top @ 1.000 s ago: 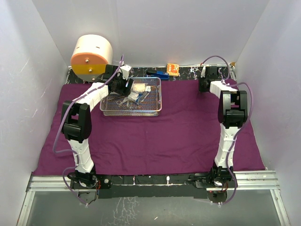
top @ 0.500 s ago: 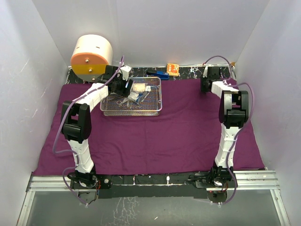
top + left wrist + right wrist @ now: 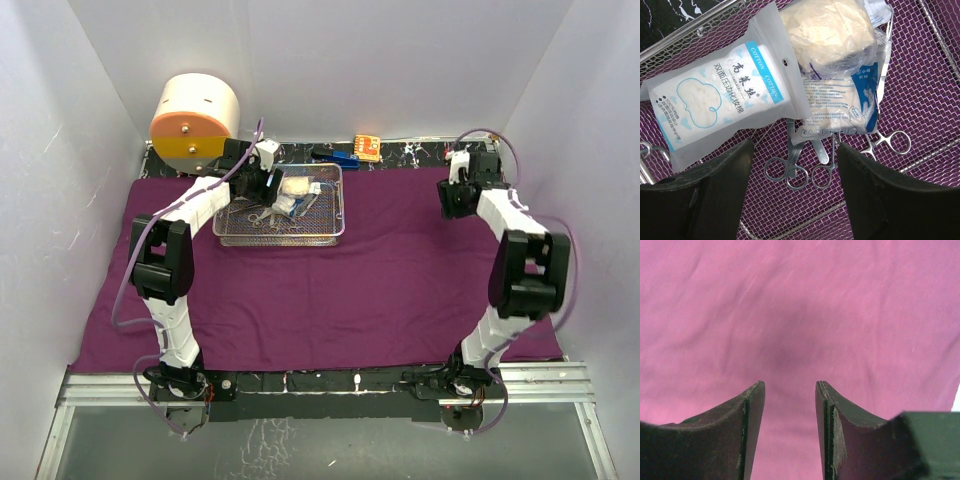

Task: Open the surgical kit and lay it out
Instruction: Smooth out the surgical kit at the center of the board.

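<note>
Purple cloth wrap lies flat, boxed by white walls.

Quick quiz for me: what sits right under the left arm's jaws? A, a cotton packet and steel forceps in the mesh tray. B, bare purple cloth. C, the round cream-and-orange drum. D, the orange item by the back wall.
A: the left wrist view shows the cotton packet and steel forceps lying in the mesh tray just beyond the open left jaws.
</note>
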Available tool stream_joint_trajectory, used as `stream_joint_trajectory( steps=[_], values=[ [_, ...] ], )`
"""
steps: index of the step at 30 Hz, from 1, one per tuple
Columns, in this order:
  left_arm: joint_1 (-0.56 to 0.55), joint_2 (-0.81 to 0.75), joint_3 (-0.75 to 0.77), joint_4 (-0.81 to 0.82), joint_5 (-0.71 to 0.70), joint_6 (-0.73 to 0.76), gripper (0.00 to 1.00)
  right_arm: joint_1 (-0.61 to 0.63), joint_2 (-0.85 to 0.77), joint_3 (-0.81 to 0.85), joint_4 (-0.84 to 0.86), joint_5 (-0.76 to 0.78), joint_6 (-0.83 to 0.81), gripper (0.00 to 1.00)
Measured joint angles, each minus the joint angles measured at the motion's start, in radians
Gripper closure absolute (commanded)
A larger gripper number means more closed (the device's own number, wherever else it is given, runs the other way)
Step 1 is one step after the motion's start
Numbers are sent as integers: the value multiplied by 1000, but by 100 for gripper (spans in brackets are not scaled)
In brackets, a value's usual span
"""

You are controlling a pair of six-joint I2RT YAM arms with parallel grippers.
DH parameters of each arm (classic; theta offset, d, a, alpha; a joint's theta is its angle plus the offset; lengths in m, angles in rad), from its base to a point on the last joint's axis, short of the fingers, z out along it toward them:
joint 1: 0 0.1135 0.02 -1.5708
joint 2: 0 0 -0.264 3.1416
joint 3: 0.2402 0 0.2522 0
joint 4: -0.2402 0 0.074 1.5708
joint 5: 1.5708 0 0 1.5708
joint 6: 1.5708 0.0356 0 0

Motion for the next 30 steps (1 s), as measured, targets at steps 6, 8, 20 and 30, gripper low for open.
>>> stream_joint_trajectory(
  steps=[6,8,20,30],
  values=[
    [0,-1,0,0,13,-3,33,9,-320,-238,-151,-82,-208,54],
    [0,-2,0,0,17,-3,33,9,-383,-322,-202,-89,-269,54],
    [0,-10,-11,2,26,-5,32,9,-415,-546,-341,-35,-455,57],
    [0,-12,-17,1,25,4,32,10,-430,-580,-370,26,-518,58]
  ],
)
